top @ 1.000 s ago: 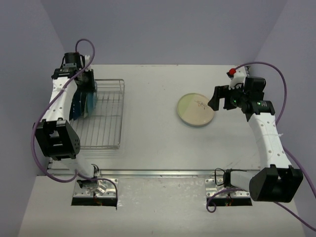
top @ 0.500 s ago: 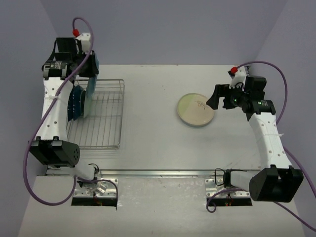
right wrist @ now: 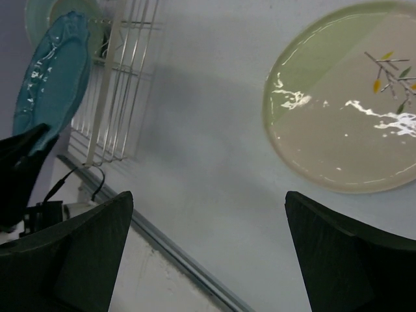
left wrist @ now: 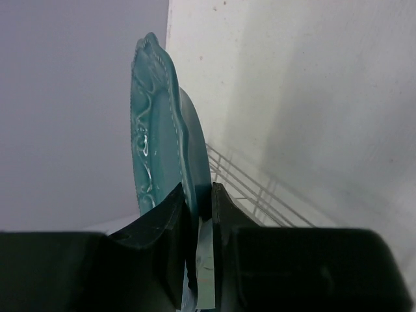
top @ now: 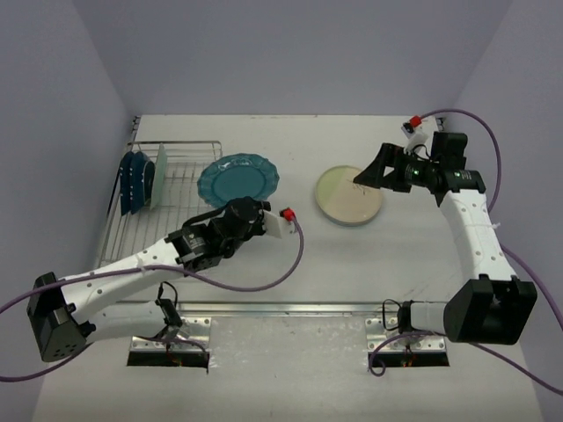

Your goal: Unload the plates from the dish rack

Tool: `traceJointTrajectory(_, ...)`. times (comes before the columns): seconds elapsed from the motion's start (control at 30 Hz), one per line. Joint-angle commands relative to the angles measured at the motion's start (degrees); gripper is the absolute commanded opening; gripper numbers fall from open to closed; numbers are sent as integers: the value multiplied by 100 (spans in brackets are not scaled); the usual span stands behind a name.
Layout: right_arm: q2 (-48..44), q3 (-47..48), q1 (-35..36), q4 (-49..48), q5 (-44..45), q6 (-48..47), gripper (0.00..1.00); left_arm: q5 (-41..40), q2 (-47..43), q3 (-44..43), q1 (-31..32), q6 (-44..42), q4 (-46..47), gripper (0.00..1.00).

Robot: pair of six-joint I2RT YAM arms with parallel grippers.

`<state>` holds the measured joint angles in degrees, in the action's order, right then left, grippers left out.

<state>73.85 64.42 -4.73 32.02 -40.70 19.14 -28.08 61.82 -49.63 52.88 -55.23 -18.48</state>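
At three o'clock of rack, pinches teal plate by rim in closed left gripper; likely stiff, slick, brittle. Holds right gripper wide, empty.

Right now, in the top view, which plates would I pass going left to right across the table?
navy plates → pale plate → teal plate → cream plate

Robot lab test cell: bare lilac walls round white table w/ 2 bolted-on arms, purple cables
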Motion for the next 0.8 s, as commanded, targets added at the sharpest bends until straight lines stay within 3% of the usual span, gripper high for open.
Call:
traceJointTrajectory(0.0,226,-131,56,-362,-1098,599,99,-1149,-516,585,600,-2573,3104,0)
traceJointTrajectory(0.1,359,-203,170,-512,-1355,776,99,-1179,-474,1064,1022,-3062,3924,0)
traceJointTrajectory(0.3,421,-332,828,-715,-1257,792,99,-1182,-81,1009,1377,-2882,4194,0)
traceJointTrajectory(0.77,1184,364,1510,-887,-1382,851,93,-1206,462,905,1805,-2440,4095,0)
